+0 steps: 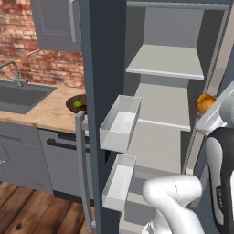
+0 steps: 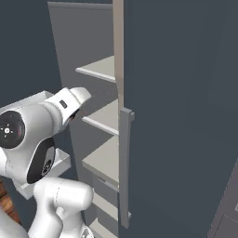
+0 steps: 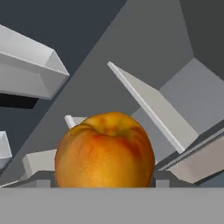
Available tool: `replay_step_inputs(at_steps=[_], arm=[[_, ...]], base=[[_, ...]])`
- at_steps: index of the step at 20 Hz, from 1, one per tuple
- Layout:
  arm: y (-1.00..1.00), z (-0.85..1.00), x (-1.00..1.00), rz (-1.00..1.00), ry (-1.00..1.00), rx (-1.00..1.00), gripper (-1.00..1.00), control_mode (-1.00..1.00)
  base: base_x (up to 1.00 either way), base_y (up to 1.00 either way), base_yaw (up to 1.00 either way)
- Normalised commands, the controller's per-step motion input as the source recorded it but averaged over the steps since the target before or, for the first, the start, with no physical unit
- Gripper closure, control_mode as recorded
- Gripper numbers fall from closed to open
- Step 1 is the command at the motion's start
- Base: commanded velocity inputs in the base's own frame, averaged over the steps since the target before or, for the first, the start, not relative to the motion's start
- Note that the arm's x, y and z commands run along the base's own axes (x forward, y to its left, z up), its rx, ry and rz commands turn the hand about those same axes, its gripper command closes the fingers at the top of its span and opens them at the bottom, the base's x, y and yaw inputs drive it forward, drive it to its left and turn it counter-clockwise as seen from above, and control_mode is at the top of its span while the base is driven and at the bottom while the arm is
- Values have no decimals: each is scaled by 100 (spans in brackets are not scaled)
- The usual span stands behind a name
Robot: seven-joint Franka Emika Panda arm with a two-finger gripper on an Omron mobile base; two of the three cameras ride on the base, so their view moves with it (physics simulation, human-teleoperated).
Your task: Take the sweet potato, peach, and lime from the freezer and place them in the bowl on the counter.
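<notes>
My gripper (image 1: 205,107) is shut on the peach (image 1: 205,101), a smooth orange-red ball, held in the air at the right side of the open freezer (image 1: 104,55), level with its middle shelf. In the hand view the peach (image 3: 105,151) sits close up between the finger tips. Left of the freezer door, the dark wooden bowl (image 1: 70,104) rests on the tan counter (image 1: 48,113), and the green lime (image 1: 78,104) lies inside it. The sweet potato is out of view.
Pale grey shelves (image 1: 167,61) run across the freezer, and two white door bins (image 1: 119,123) jut from the open door with its long grey handle (image 1: 82,169). A grey sink (image 1: 20,98) and faucet sit at the counter's left. The freezer's right-hand door (image 2: 181,116) stands close on the right.
</notes>
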Motion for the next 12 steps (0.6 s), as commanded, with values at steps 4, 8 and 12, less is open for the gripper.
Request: replay_step_inputs(at_steps=[4,8,12], arm=[[12,30,-55,0,-15,0,100,-100],[0,0,0,0,0,0,100,100],[0,0,0,0,0,0,100,100]], base=[[0,0,0],[-96,27,0],[-99,83,4]])
